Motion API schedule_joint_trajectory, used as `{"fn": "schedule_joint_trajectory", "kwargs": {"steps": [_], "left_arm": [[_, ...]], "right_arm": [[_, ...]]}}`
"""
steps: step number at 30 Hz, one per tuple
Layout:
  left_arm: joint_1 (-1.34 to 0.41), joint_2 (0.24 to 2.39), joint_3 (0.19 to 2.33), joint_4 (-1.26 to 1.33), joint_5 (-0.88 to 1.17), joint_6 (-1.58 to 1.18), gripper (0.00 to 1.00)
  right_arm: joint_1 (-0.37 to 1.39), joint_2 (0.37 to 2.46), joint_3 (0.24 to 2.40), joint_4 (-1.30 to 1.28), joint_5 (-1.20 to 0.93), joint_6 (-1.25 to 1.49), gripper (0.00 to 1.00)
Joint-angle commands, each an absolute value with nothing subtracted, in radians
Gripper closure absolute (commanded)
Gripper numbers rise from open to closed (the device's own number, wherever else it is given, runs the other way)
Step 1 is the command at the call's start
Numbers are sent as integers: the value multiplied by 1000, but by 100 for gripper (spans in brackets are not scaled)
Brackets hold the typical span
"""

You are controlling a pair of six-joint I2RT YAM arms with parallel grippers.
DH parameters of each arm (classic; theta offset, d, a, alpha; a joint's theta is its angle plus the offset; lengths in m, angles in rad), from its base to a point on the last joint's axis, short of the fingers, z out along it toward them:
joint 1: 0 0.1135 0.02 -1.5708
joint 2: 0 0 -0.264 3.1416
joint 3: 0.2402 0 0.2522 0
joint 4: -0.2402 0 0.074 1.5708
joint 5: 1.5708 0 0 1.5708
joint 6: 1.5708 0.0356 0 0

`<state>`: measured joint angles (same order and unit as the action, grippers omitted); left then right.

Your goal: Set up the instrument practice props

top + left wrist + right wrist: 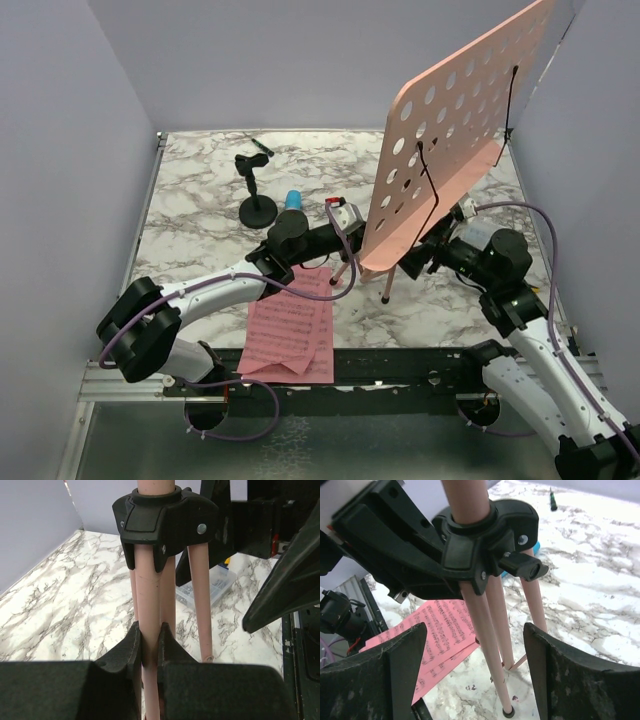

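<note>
No brand or label can be read anywhere. The only print is the staves of notes on the two pink sheet-music pages (290, 335), too small to read.

The one container is a clear plastic box (212, 585) on the table (200, 215), behind the stand's legs. It holds small bits that I cannot make out.

The salmon-pink music stand (450, 130) stands at about 3 o'clock from the table's middle, with its pole roughly upright. The hole-punched desk is tilted, and its long edge runs from 7 to 1 o'clock in the top view. Below the black hub (165, 520) the thin legs are gathered close together, with their feet on the table. A thumbscrew (525, 567) sticks out of the hub.

The left pincer (150, 640) is closed tight on one pink leg, below the hub. The right pincer (474, 627) is spread wide, with a finger on either side of the legs and touching none of them.

The pages overlap flat at 6 to 7 o'clock, with their near ends over the table's edge. Only a short piece of the light-blue tube (293, 200) shows, near the middle just past the left arm, so I cannot tell its axis. A black mini stand (255, 195) with a round base is at 11 o'clock. A black pen-like stick (262, 147) lies farther out at 11.
</note>
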<state>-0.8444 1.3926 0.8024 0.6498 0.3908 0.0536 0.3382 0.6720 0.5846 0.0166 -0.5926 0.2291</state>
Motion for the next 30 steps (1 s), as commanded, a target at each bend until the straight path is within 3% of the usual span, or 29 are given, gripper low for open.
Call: {"fn": "schedule_joint_trajectory", "kwargs": {"steps": [1, 18, 30], "left_arm": [[-840, 1373, 773, 606, 377, 71, 100], [-840, 1361, 756, 606, 385, 68, 100], [-839, 1352, 744, 606, 393, 63, 100]], "right_arm": [[335, 609, 564, 92, -573, 234, 16], [334, 606, 523, 513, -380, 278, 14], [334, 876, 641, 806, -587, 413, 23]]}}
